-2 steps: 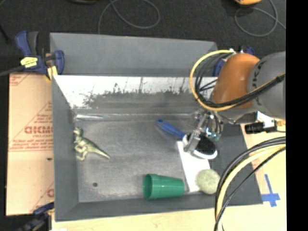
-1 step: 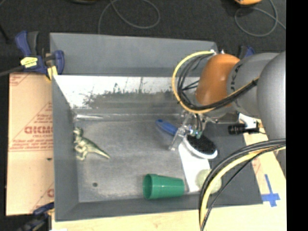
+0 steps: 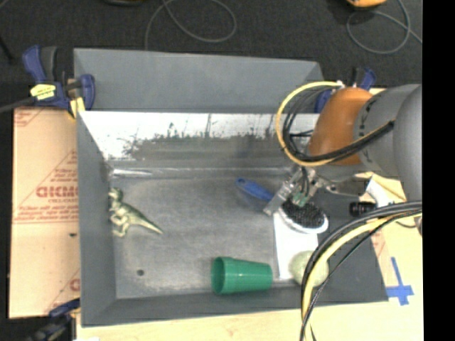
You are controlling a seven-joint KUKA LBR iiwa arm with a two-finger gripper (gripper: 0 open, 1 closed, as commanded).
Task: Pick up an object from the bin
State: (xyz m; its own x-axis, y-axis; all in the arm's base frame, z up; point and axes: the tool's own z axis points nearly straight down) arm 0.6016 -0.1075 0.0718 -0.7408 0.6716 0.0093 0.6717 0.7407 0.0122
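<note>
Arm [image 3: 394, 130] in from the right, orange-covered wrist [image 3: 340, 123] tilted downward — gripper [image 3: 293, 195] low beneath it, cables [image 3: 282, 123] looped around.

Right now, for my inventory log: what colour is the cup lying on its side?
Green; the cup shows best in the camera view.

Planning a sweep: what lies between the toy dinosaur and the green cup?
Nothing: the camera view shows bare bin floor between dinosaur and cup.

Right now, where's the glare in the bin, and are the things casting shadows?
Camera view: strong glare whitens the top of the bin's back wall, streaked dark below; the floor is evenly lit; the green cup and pale dinosaur toy cast only faint shadows.
</note>
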